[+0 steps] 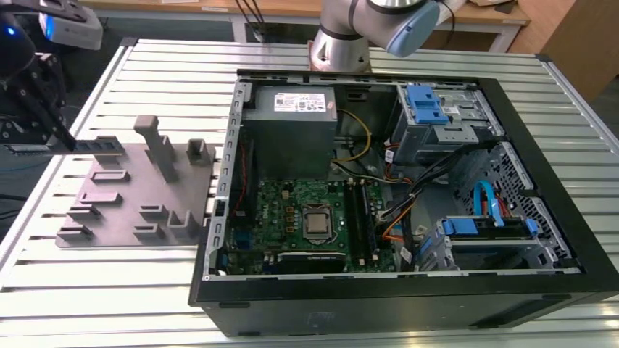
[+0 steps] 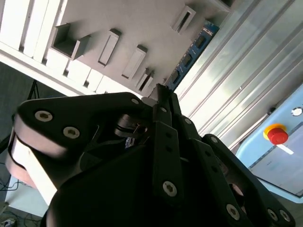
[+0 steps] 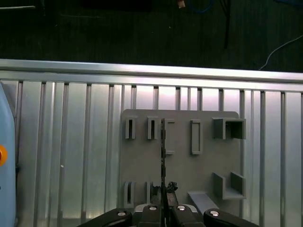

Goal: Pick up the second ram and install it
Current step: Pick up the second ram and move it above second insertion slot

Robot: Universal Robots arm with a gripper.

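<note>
Pickup looked like the stage in hand, and nothing past it. The claw (image 1: 64,143) stood at the corner of the grey plate (image 1: 116,196) away from the open computer case (image 1: 387,308), on the exterior view's left. Its fingers were drawn together on the middle of the memory stick (image 1: 101,147), so I judged it to be gripping the stick. The stick had cleared its holder on the plate. The install was all left to do. The stick was well apart from the motherboard (image 1: 290,206), and I could not make out whether another stick already sat in the board.

The exterior view set the plate, the case and the slatted worktop (image 1: 116,290) side by side, which gave the gap between the stick and the board.

The first wrist view looked straight down past the claw (image 3: 164,194) and showed the stick (image 3: 163,151) edge-on. It was a thin dark line running away from the fingertips across the plate (image 3: 203,165), between the upright holders.

The second wrist view looked along the claw (image 2: 161,92) from 1 side and caught the stick's flat face (image 2: 191,52), blue-green with dark chips, which the edge-on look could not give. It also showed the closed fingertips meeting partway along the stick, with the plate (image 2: 142,23) just beyond.
</note>
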